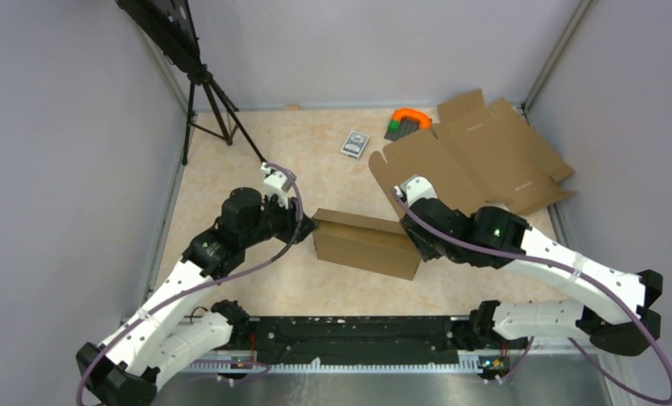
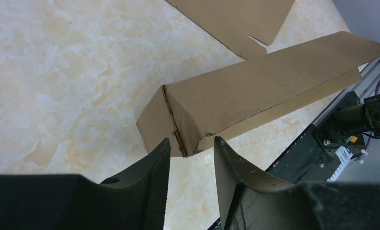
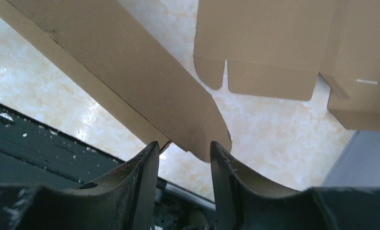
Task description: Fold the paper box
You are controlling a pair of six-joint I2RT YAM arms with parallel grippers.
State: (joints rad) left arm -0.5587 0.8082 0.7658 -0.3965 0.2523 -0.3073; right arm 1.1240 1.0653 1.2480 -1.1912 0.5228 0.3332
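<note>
The paper box point(image 1: 366, 244) lies folded into a shallow brown cardboard block in the middle of the table. My left gripper point(image 1: 309, 224) is at its left end. In the left wrist view that gripper point(image 2: 192, 146) is open, and the box's end corner point(image 2: 185, 136) sits just at the fingertips with gaps on both sides. My right gripper point(image 1: 417, 247) is at the box's right end. In the right wrist view it point(image 3: 184, 146) is open, and the box's rounded flap point(image 3: 207, 139) reaches down to the gap between the tips.
A second brown cardboard blank point(image 1: 476, 156) lies flat at the back right. A small grey card pack point(image 1: 355, 143) and an orange and green object point(image 1: 409, 123) lie behind the box. A black tripod point(image 1: 210, 93) stands at the back left. Grey walls close in the table.
</note>
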